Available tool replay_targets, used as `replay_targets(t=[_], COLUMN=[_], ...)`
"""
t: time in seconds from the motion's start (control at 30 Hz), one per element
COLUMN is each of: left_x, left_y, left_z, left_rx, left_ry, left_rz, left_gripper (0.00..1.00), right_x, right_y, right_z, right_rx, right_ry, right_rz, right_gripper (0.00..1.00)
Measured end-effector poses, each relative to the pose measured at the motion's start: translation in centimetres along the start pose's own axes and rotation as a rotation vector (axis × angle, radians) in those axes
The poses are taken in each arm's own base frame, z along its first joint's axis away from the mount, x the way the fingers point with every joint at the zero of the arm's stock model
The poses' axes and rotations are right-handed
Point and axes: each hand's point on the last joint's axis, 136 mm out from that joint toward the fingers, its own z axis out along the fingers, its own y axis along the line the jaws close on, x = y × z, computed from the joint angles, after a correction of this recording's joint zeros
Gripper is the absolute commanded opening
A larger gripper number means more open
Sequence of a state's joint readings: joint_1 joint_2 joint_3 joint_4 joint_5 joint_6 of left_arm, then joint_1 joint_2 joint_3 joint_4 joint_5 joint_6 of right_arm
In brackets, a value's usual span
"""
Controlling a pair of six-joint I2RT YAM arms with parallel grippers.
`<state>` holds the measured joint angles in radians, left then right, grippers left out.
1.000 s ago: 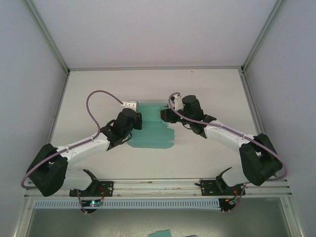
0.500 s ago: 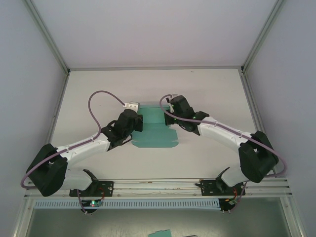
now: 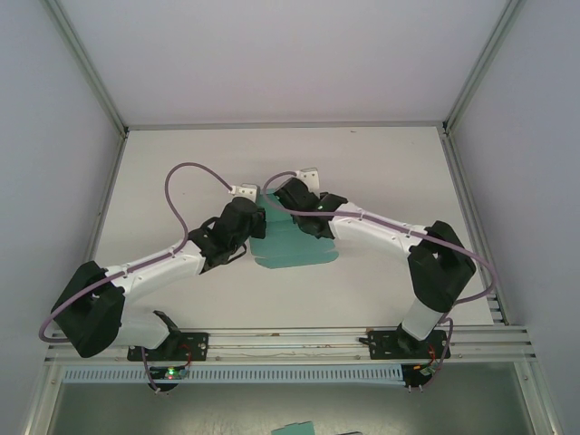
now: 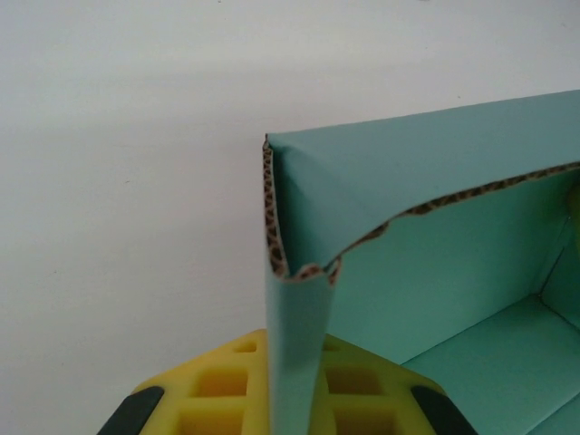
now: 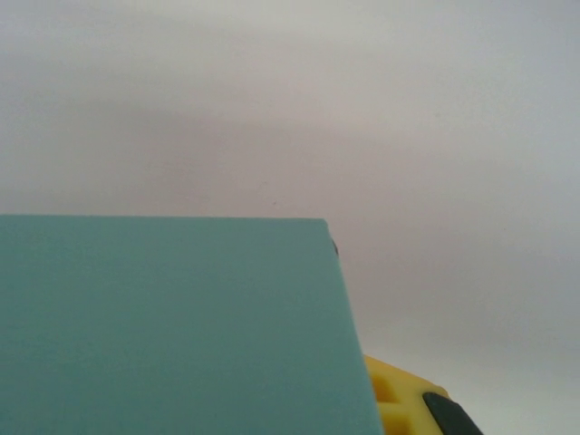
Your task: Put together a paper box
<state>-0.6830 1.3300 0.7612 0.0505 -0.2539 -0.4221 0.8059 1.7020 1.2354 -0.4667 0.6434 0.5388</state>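
Observation:
The teal-green paper box lies partly folded on the white table between both arms. In the left wrist view one folded side wall of the box stands upright, its corrugated edge showing, and my left gripper is shut on that wall's end between the yellow fingers. From above, the left gripper sits at the box's left side. My right gripper is at the box's far edge. A flat teal panel covers most of its jaws; one yellow finger peeks out to the panel's right.
The white table is walled by grey panels and metal frame posts. Purple cables loop over both arms near the box. A small teal paper piece lies below the table's front rail.
The right arm has turned its gripper at the box's far edge. The left gripper and the box have shifted slightly right.

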Motion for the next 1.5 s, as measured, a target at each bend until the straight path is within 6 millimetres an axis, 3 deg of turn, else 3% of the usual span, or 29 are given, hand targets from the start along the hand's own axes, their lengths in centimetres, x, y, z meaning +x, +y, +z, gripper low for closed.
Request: replay_targets(t=[0.07,0.13,0.27,0.37,0.43,0.57,0.67,0.8,1.07,1.2,1.3,1.43,1.5], left_x=[-0.1,-0.4,-0.9,-0.7,-0.4,-0.1,-0.7,-1.2,-1.3,-0.9,-0.4,-0.5,-0.6], left_y=[-0.4,-0.6,-1.1,-1.2,-1.1,-0.9,-1.0,-1.3,-1.1,-0.6,-0.4,-0.3,-0.2], left_z=[-0.1,-0.1,-0.2,-0.2,-0.2,-0.4,-0.8,-1.3,-1.4,-1.3,-1.3,-1.2,-1.2], left_rx=[0.013,0.023,0.047,0.052,0.049,0.043,0.048,0.059,0.049,0.03,0.018,0.011,0.009], left_ry=[-0.001,-0.009,-0.023,-0.016,-0.001,0.01,-0.008,-0.026,-0.034,-0.023,-0.006,-0.01,-0.012], left_rz=[-0.005,-0.01,-0.016,-0.008,0.001,0.004,-0.001,-0.005,-0.004,0.002,0.012,0.011,0.01], left_gripper=[0.0,0.0,0.0,0.0,0.0,0.0,0.0,0.0,0.0,0.0,0.0,0.0,0.0], right_x=[-0.2,-0.7,-0.9,-0.3,0.5,0.7,-0.1,-0.6,-0.3,0.7,1.0,0.5,0.3], right_y=[-0.4,-0.8,-1.3,-1.3,-1.3,-1.1,-1.1,-1.1,-0.6,0.2,0.7,1.0,1.0], right_z=[-0.2,-0.6,-0.8,-0.4,-0.3,-1.2,-2.5,-3.4,-3.0,-1.8,-1.0,-1.2,-1.1], right_rx=[0.044,0.087,0.143,0.121,0.07,-0.115,-0.254,-0.378,-0.483,-0.515,-0.537,-0.553,-0.542], right_ry=[-0.029,-0.066,-0.115,-0.131,-0.138,-0.176,-0.224,-0.25,-0.214,-0.167,-0.135,-0.137,-0.128], right_rz=[-0.008,-0.016,-0.057,-0.102,-0.139,-0.134,-0.091,-0.042,0.006,0.0,0.001,0.005,0.008], right_gripper=[0.03,0.11,0.17,0.31,0.35,0.31,0.22,0.25,0.24,0.26,0.21,0.0,0.0])
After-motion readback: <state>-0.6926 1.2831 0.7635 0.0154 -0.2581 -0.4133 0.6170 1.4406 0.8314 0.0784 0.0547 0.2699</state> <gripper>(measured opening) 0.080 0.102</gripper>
